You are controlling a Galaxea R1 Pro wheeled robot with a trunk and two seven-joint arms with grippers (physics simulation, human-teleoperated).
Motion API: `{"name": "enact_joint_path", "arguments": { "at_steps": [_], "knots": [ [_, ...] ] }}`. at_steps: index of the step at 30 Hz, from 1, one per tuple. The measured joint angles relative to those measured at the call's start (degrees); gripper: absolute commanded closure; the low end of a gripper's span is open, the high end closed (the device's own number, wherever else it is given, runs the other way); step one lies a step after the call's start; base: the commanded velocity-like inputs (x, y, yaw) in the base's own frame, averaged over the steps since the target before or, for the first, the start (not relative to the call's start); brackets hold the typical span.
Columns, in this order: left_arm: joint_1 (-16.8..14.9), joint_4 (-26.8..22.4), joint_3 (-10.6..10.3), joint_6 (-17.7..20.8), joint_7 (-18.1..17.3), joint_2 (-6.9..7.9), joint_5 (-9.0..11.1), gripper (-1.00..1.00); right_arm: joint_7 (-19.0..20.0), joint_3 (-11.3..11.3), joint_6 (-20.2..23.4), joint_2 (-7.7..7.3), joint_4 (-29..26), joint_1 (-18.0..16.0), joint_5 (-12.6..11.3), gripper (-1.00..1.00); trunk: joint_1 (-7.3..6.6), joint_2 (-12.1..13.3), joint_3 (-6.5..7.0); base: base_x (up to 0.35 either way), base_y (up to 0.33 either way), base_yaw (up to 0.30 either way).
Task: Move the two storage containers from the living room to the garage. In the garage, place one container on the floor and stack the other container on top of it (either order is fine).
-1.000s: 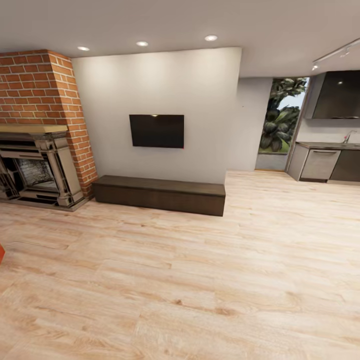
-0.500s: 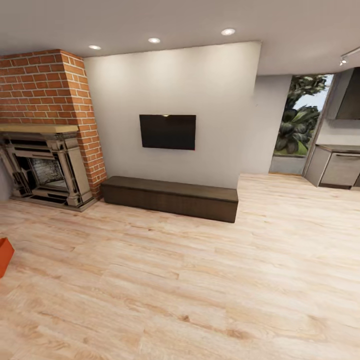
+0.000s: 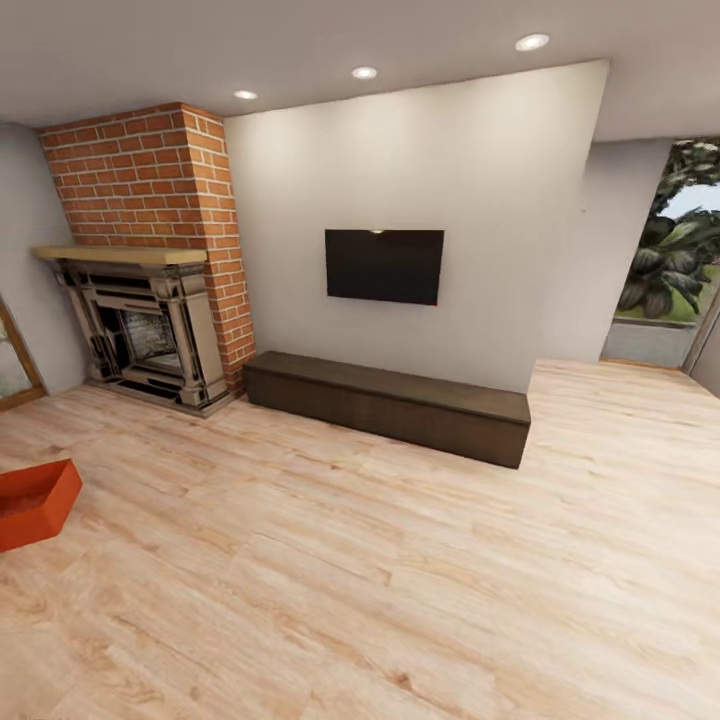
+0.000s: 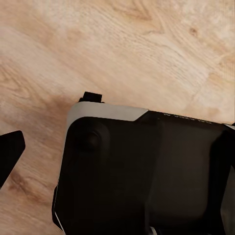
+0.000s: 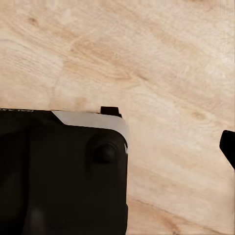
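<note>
Item: light wood plank floor [image 3: 400, 580], widest surface I see from the head camera, running through the living room to a white wall [image 3: 420, 200].
Item: brick fireplace [image 3: 150, 300], its left side near a wood-framed glass door [image 3: 12, 360] cut off at the frame edge.
Item: low dark bench [image 3: 390, 405] under a wall-mounted black screen [image 3: 384, 266].
Item: one storage container [image 3: 35, 500], orange-red, open-topped, plain walls, resting on the planks at far left, partly cropped.
Item: left hand and right hand; each wrist camera gives me dark housing over planks, with a finger spread out at the edge, so both are open.
</note>
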Motion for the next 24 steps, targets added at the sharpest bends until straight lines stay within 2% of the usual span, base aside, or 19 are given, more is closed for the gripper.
{"name": "enact_joint_path", "arguments": {
  "at_steps": [24],
  "knots": [
    [0.0,0.0,0.0,0.0,0.0,0.0,0.0,-1.0,0.0,0.0,0.0,-0.05,0.0,0.0,0.0,-1.0,0.0,0.0,0.0,0.324,0.0,0.262]
  ]
}}
